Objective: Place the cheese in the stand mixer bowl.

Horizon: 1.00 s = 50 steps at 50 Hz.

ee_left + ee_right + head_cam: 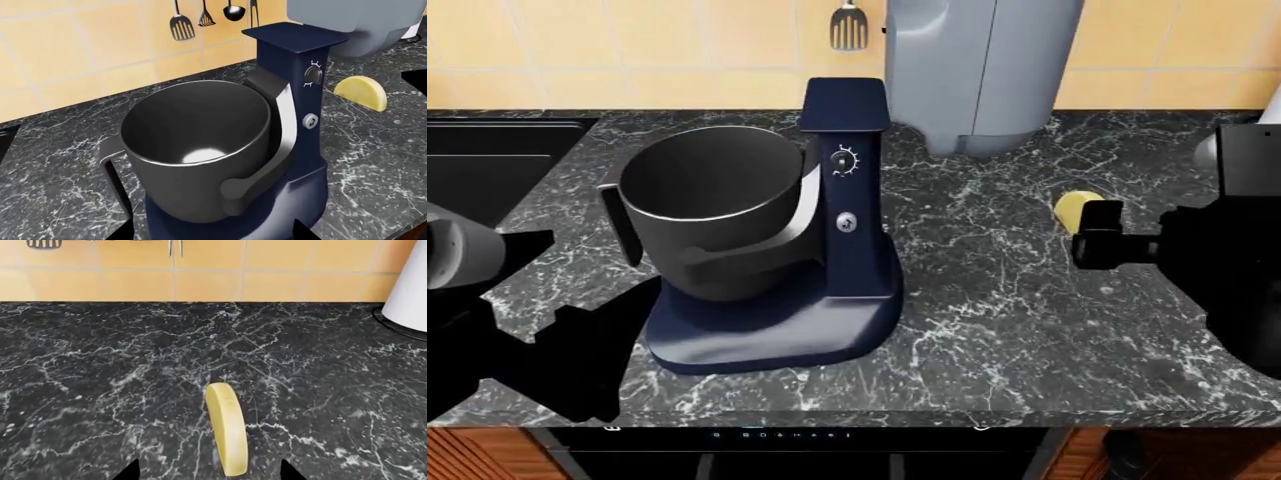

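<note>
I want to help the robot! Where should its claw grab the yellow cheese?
Probably across the cheese's two flat cut faces, coming down from above. It stands on edge on the counter, thin side up, so the right claw could straddle it; the rounded rind would likely slip.

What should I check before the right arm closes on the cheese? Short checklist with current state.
1. Cheese free on the countertop, standing on edge, nothing touching it: ok.
2. Right gripper lined up: cheese sits between the two jaw tips in the right wrist view: ok.
3. Jaws spread wide enough for the cheese: ok, open.
4. Jaws low enough to grip: cannot tell, only the tips show.
5. Stand mixer bowl empty and uncovered: ok.
6. Left gripper clear of the drop path: ok; it hangs to the left of the bowl.
</note>
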{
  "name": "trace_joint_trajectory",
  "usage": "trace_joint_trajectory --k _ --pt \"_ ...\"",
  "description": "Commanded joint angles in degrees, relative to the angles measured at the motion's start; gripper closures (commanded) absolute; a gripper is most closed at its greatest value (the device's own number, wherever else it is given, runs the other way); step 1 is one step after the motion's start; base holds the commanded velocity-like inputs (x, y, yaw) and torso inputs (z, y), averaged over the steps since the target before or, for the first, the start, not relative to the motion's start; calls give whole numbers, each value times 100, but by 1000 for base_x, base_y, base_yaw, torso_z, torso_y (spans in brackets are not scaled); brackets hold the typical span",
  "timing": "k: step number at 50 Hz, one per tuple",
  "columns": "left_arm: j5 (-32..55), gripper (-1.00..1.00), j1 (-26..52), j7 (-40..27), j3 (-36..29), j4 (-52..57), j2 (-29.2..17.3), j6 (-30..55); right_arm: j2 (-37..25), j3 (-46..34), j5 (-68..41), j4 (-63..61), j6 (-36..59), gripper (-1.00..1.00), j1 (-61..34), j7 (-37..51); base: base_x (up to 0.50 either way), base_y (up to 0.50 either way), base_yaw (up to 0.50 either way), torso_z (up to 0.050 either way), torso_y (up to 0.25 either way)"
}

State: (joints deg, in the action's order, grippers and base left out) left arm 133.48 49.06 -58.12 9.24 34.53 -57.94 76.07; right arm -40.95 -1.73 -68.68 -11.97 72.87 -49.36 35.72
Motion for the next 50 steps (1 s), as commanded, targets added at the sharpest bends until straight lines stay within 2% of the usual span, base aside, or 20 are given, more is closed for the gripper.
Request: trace_joint_trajectory --k 1,10,20,38,50 --pt "-94 -100 0 63 -46 -25 25 12 148 -645 694 759 -239 -100 -535 -402 0 0 0 0 0" --pt "-104 -100 28 95 -114 -13 -3 -16 206 -1243 1266 1626 -327 -100 -1235 -761 0 0 0 0 0" --pt "-181 -100 -56 164 -35 -6 16 1 412 -1762 1740 2346 -601 -100 -1562 -1107 0 0 0 0 0" --pt "-311 -100 -124 265 -21 -11 35 21 835 -2484 2494 3792 -1377 -100 -1674 -1705 0 0 0 0 0" --pt "-359 -100 -119 321 -36 -29 0 5 879 -2649 2644 4264 -1504 -100 -1619 -1878 0 0 0 0 0"
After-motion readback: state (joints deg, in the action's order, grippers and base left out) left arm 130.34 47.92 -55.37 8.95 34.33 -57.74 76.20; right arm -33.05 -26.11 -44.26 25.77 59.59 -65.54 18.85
